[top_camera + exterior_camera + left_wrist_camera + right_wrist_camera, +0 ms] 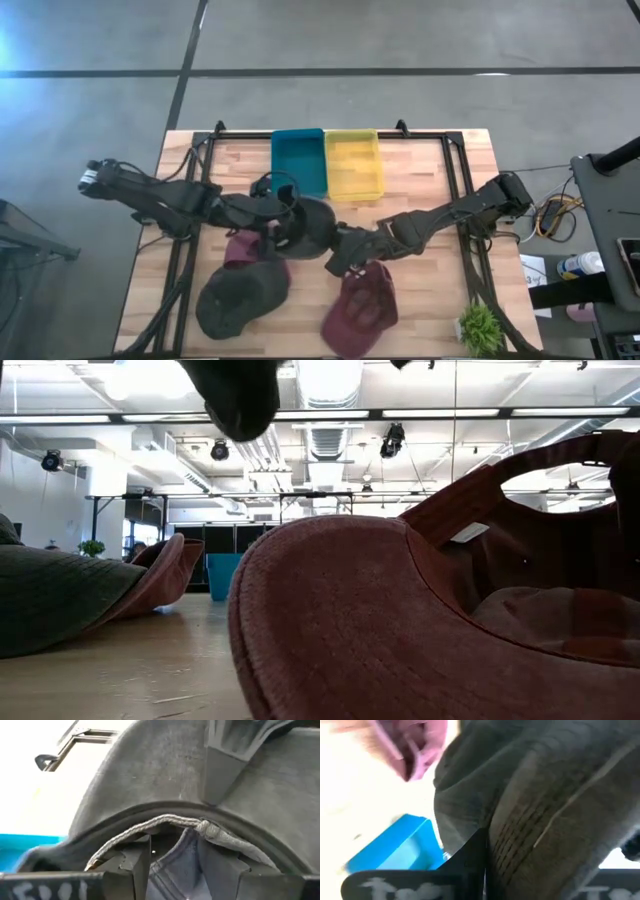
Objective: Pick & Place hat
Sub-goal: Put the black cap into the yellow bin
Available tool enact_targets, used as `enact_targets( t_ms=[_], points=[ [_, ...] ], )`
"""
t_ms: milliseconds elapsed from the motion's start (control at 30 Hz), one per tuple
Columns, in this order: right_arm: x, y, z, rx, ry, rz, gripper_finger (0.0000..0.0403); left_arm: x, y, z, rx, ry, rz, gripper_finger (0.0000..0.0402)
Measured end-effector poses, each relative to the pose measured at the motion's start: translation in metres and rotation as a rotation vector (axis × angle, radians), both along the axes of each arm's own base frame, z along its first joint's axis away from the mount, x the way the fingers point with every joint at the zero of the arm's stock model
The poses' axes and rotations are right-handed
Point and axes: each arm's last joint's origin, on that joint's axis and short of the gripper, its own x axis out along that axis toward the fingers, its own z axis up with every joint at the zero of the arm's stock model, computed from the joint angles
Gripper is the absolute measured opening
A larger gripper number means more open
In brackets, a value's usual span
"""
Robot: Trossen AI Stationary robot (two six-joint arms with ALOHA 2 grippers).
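A dark grey cap (308,226) hangs above the middle of the table between my two grippers. In the low view only its underside (240,398) shows at the top. My left gripper (281,228) is part open at its left side. My right gripper (338,256) is shut on its right, near side. A maroon cap (361,306) lies open side up at the near middle. A dark olive cap (240,300) lies at the near left, and a second maroon cap (247,250) lies partly under my left arm. My left gripper's two fingers stand apart at the cap's rim, by a grey cord (165,822) along the edge. It comes slanting down from the table's left. The cap is lifted clear of the table. My right gripper holds the cap's stitched bill (530,837) beside its finger (475,857), coming from the table's right and near side. The cap itself hides part of the second finger. The cap is clear of the table.
A teal bin (298,160) and a yellow bin (354,166) stand side by side at the far middle. A small green plant (480,326) stands at the near right corner. A black frame (455,160) runs around the table.
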Motion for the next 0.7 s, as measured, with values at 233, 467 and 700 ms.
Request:
enact_targets(
  t_ms=[233, 467, 700],
  points=[
    [0.005, -0.004, 0.0, -0.015, -0.02, 0.024, 0.0043, 0.025, -0.007, -0.024, 0.015, 0.084, -0.011, 0.0158],
    [0.001, -0.009, -0.019, 0.072, 0.037, -0.048, 0.0043, 0.032, -0.007, -0.033, 0.03, 0.114, 0.005, 0.0158],
    [-0.002, -0.014, -0.049, 0.161, 0.114, -0.057, 0.0043, 0.05, -0.008, -0.06, 0.052, 0.198, 0.015, 0.0158]
  ],
)
